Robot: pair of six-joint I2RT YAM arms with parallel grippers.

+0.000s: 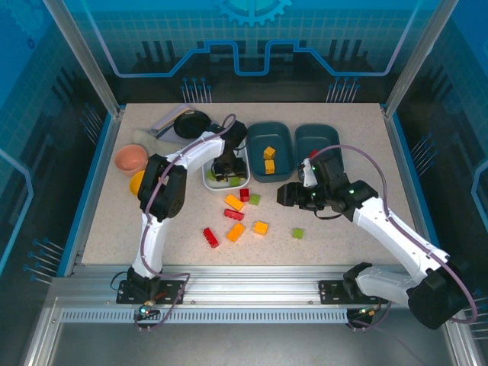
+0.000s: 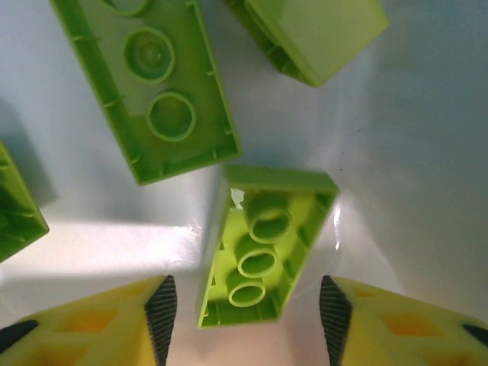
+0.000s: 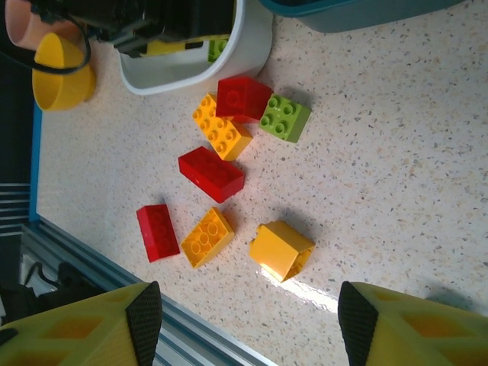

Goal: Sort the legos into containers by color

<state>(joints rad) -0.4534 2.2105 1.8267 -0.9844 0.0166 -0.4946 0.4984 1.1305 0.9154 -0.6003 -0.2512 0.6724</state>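
The left tool stands spread inside the white tray. One finger is on each side of a green brick that lies hollow side up, and neither finger touches it. Past that brick, more green bricks lie on the tray floor.

The right tool hangs spread and empty over the counter. Just ahead of it lies a yellow brick. To the left of that, an orange brick and a red brick lie side by side. Farther out sits a cluster of a long red brick, a long orange brick, a square red brick and a small green brick. The cluster is close to the white tray's rim.

From above, the teal tray just right of the left tool holds two yellow bricks. The far teal tray lies beyond the right tool, with the arm partly covering it, so I cannot tell what it holds. A lone green brick lies on the counter on the near side of the right tool.
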